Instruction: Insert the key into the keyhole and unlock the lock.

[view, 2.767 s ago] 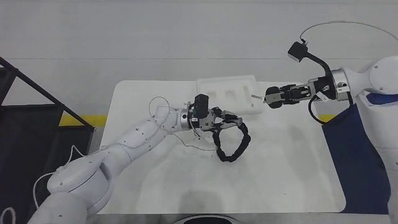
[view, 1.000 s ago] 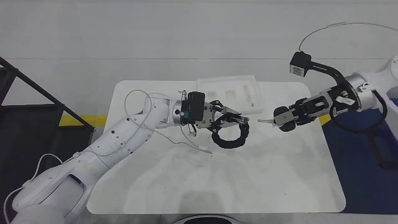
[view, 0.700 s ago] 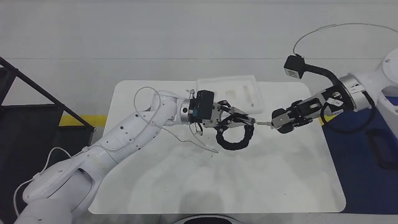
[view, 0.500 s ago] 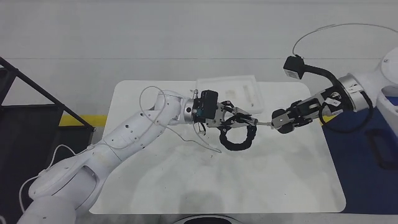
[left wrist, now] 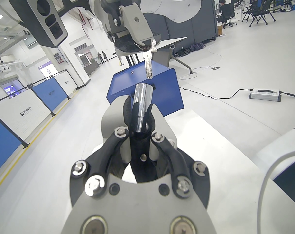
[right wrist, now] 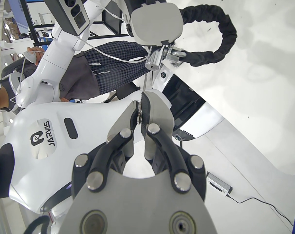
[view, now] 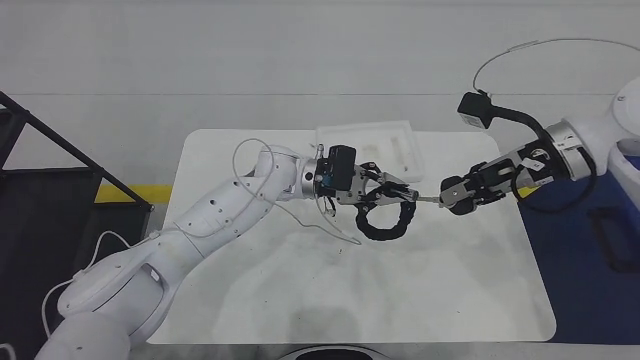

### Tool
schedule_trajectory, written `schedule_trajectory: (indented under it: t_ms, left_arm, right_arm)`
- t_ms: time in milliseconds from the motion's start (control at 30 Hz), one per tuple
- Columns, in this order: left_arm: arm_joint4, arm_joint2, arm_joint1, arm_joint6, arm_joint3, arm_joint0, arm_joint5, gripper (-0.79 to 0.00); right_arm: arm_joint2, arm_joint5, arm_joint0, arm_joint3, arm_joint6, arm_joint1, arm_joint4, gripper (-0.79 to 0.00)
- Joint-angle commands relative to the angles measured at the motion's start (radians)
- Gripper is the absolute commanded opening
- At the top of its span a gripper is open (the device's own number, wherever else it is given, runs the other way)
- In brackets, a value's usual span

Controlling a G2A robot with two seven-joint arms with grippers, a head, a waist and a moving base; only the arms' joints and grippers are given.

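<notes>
White desk (view: 250, 290) below me, pale floor all around it. Over the desk's middle, somewhat nearer the far edge than the near one, my two arms meet tip to tip.

My left hand (view: 393, 194) is clenched on the lock (view: 408, 198), a shiny metal cylinder whose keyhole end points toward the right edge of the desk. From the lock a black cable loop (view: 385, 222) hangs toward the near edge. In the left wrist view the cylinder (left wrist: 141, 105) sticks out beyond my fingers (left wrist: 162, 127), which close on its lower part.

My right hand (view: 450, 198) is pinched tight on the head of the key (view: 428, 200), with the blade aimed at the lock. From the left wrist camera the key's tip (left wrist: 148, 73) sits just short of the cylinder's end, with a small gap. The right wrist camera shows the thin blade (right wrist: 144, 81) lined up below the keyhole face (right wrist: 152, 65).

Behind the hands, a white foam tray (view: 375, 145) lies at the desk's far edge.
</notes>
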Motion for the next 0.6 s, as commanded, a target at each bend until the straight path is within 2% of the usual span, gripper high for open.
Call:
schedule_trajectory:
  t_ms: [0, 567]
  left_arm:
    - [-0.001, -0.002, -0.004, 0.002, 0.005, 0.003, -0.003, -0.785]
    - [0.007, -0.008, -0.039, 0.011, 0.037, 0.003, -0.04, -0.785]
  right_arm:
    - [-0.002, 0.0, 0.0, -0.001, 0.0, 0.003, -0.003, -0.785]
    - [-0.03, 0.008, 0.02, 0.01, -0.008, 0.014, -0.016, -0.785]
